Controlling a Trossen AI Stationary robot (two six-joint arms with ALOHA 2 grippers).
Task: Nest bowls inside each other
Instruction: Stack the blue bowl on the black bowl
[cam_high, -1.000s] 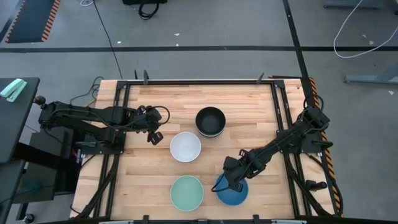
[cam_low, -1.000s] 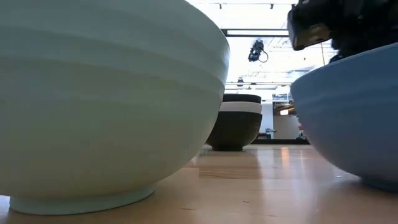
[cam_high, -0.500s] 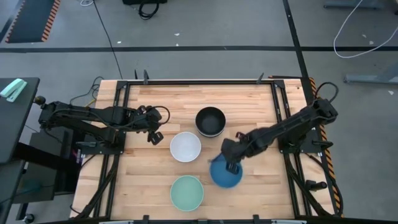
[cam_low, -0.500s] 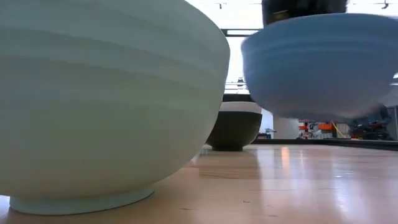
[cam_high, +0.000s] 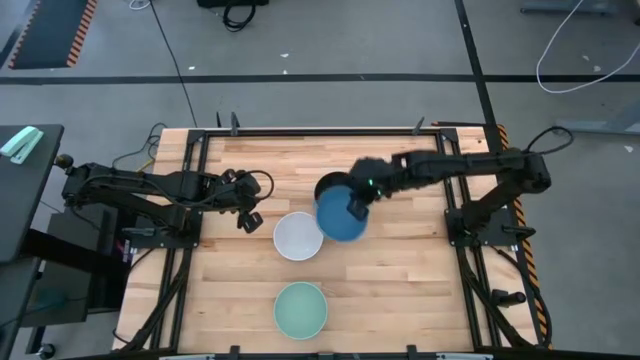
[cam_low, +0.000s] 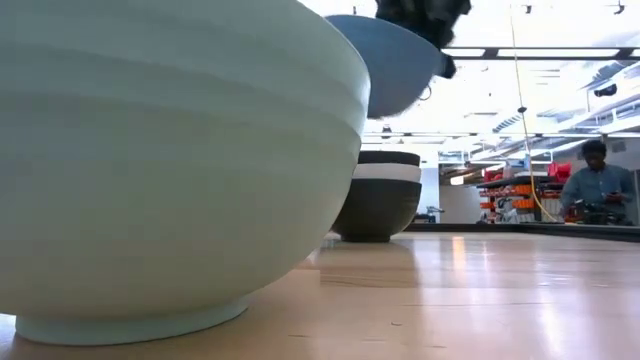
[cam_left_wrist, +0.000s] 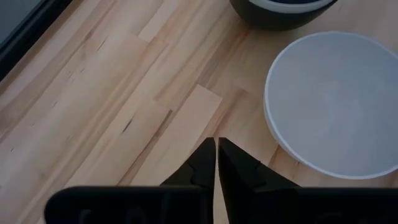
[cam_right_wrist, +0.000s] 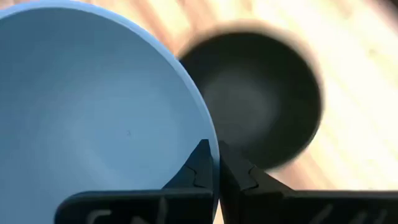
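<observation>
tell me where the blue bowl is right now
The blue bowl is off the table, pinched at its rim by the right gripper, near mid-table in the high view, between the black stack and the white bowl.

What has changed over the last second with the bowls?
The right hand lifted the blue bowl off the table's near right and carried it up beside the black bowl. The white bowl, mint bowl and left hand stayed put.

Blue bowl (cam_high: 340, 214) partly hides black bowl (cam_high: 327, 187).

1 blue bowl (cam_high: 340, 215), 1 white (cam_high: 298, 237), 1 mint (cam_high: 301, 309), 1 blk stack (cam_low: 378, 195)
</observation>
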